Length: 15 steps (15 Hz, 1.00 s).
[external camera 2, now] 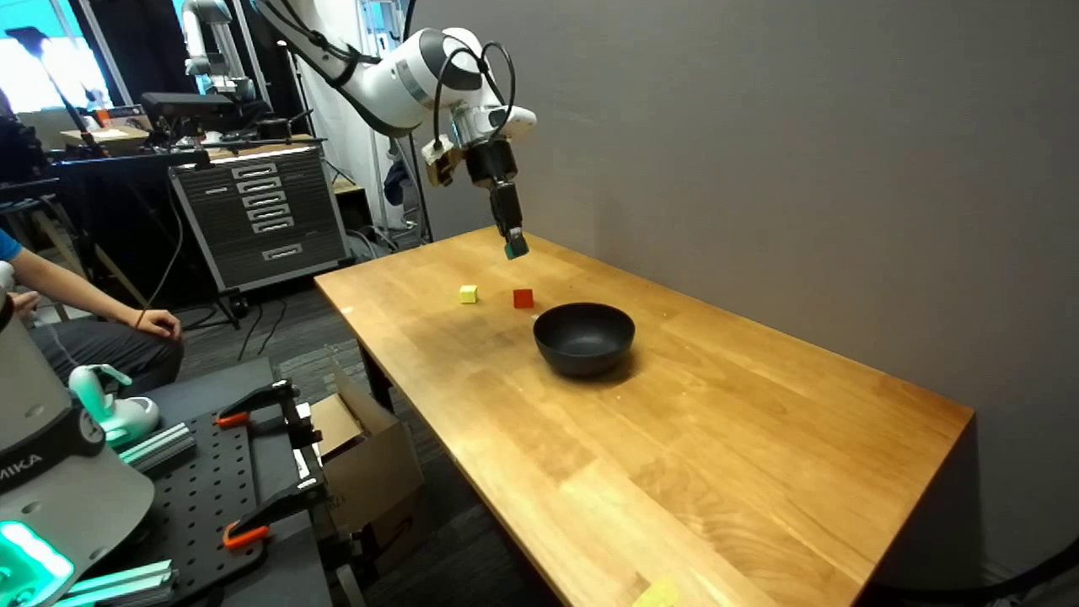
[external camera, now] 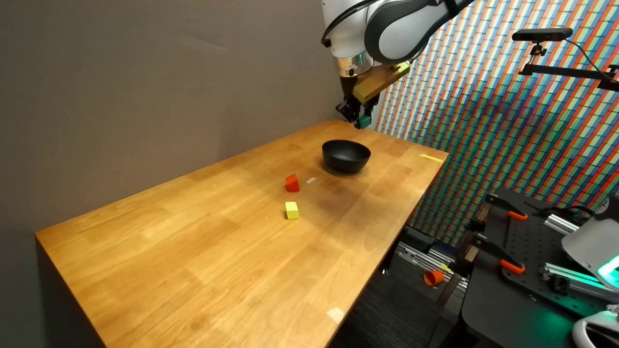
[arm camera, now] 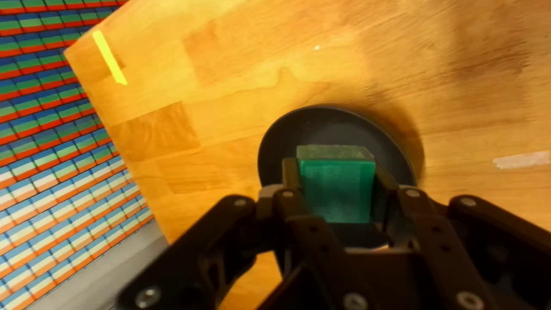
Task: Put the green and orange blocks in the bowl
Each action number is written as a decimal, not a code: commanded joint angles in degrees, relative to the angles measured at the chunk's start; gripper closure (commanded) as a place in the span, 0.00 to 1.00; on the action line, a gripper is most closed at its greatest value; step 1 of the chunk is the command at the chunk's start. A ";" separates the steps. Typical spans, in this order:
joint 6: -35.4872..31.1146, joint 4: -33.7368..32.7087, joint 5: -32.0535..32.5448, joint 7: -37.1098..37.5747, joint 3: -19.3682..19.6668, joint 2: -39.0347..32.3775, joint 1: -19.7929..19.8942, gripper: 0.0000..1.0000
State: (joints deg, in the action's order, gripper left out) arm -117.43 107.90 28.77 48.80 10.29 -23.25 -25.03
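1. claw (arm camera: 337, 181) pinched the green block (arm camera: 338, 191) above the wooden table (external camera: 242, 237).
2. in an exterior view the black bowl (external camera 2: 583, 339) lay below and rightward of the block; in the wrist view, behind it. square alignment unproven.
3. a slight sideways correction before lowering seemed due.
4. red block (external camera 2: 523, 298), possibly the "orange" one, sat near the bowl.

Plain grey wall (external camera: 169, 87) runs along wooden table (external camera: 193, 261). In an exterior view: striped multicolour backdrop (external camera: 483, 145) far right, dark floor (external camera: 391, 309) right of table. In an exterior view: grey drawer cabinet (external camera 2: 253, 238) far left, bright washed-out panel (external camera 2: 21, 80) beyond.
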 commanded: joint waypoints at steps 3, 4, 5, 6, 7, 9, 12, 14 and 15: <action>-5.68 -1.68 0.58 -2.57 -4.86 -0.57 8.32 0.86; -7.50 -1.77 0.19 -3.06 -5.21 -1.13 9.47 0.86; -9.89 -1.84 -0.33 -3.68 -5.34 -1.94 10.81 0.86; -11.79 -1.65 -0.42 -4.32 -5.33 -2.40 11.75 0.86; -13.27 -1.81 -0.61 -4.96 -5.21 -3.10 12.50 0.86; -16.01 -1.73 -2.08 -6.59 -5.28 -4.00 13.89 0.34; -17.47 -3.32 -9.43 -11.72 -8.16 -5.93 15.40 0.12; -17.21 -5.66 -16.25 -16.38 -11.15 -7.89 15.53 0.01; -17.09 -7.38 -19.14 -18.08 -12.36 -9.52 15.19 0.00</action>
State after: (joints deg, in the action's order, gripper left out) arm -134.41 105.53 16.91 36.41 1.65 -29.14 -10.33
